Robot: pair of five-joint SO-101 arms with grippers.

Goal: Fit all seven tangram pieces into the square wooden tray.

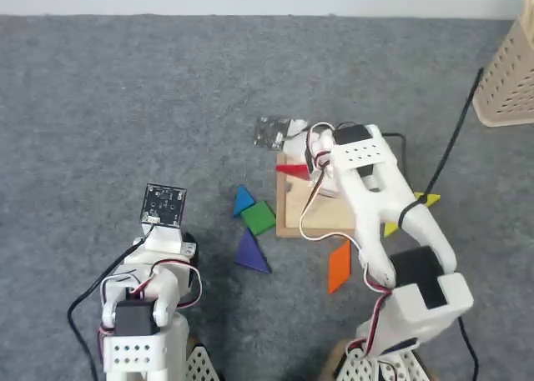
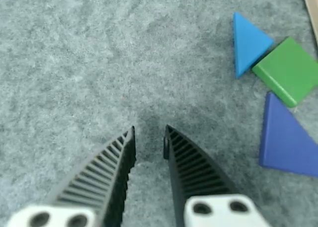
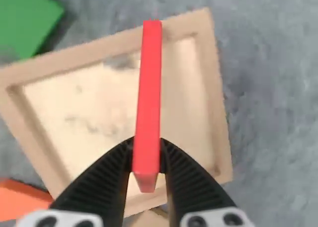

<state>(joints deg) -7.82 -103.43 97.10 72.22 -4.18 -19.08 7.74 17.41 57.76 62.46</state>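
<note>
Right gripper [image 3: 146, 155] status: jaws clamped on a flat red tangram piece [image 3: 150, 88], which stands on edge with one jaw against each broad face. I see this piece held over the square wooden tray [image 3: 216, 103], running across the recess toward one rim. I cannot tell whether it touches the tray floor. In the high view, the right gripper [image 1: 310, 171] sits over the far end of the tray [image 1: 294, 218], and the flat red tangram piece [image 1: 292, 170] points toward the left arm's side.

Left gripper [image 2: 149, 137] status: jaws slightly parted, nothing between them, above bare grey carpet [image 1: 125, 106].

Loose pieces, all outside the tray:
- A small light-blue triangle [image 2: 248, 43] [image 1: 243, 200] lies just beside a green square block [image 2: 288, 70] [image 1: 259, 218].
- A dark-blue triangle [image 2: 285, 145] [image 1: 250, 252] lies just beside the green square block, between the left arm and the tray.
- An orange parallelogram [image 1: 339, 266] [image 3: 20, 199] lies near the tray's near edge.
- A yellow piece [image 1: 427, 200] is partly hidden by the right arm.
</note>
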